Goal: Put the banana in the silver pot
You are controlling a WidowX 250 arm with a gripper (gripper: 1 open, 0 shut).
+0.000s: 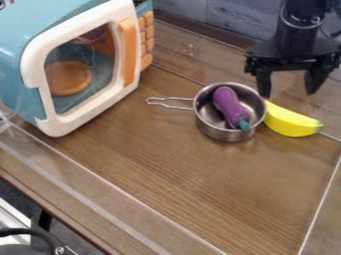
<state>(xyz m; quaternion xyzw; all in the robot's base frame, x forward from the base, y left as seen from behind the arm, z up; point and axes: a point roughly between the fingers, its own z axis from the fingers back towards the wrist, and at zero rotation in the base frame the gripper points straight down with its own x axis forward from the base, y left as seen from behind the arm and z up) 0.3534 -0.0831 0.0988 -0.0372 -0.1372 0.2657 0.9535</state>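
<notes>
Spreading across most of the view, the brown wooden worktop (160, 179) is occupied at its upper left by a teal and cream toy microwave (76, 62), in whose window an orange round piece (70, 78) can be seen. At the upper right, the dark gripper (289, 88) is held above the worktop, its fingers spread apart and pointed down, with nothing pinched between them. Below it in the view, the silver pot (213, 127) is set upright, its thin wire handle (170, 103) directed toward the microwave. The yellow banana (292, 122) is placed outside the pot, on the worktop at the pot's right side in the view; whether the pot's wall is touched by its near end cannot be told. The banana is seen lower in the view than the gripper, near it but ungrasped. Inside the pot, a purple eggplant (229, 104) is leaned, its green stem end (244, 125) turned toward the banana's side.
</notes>
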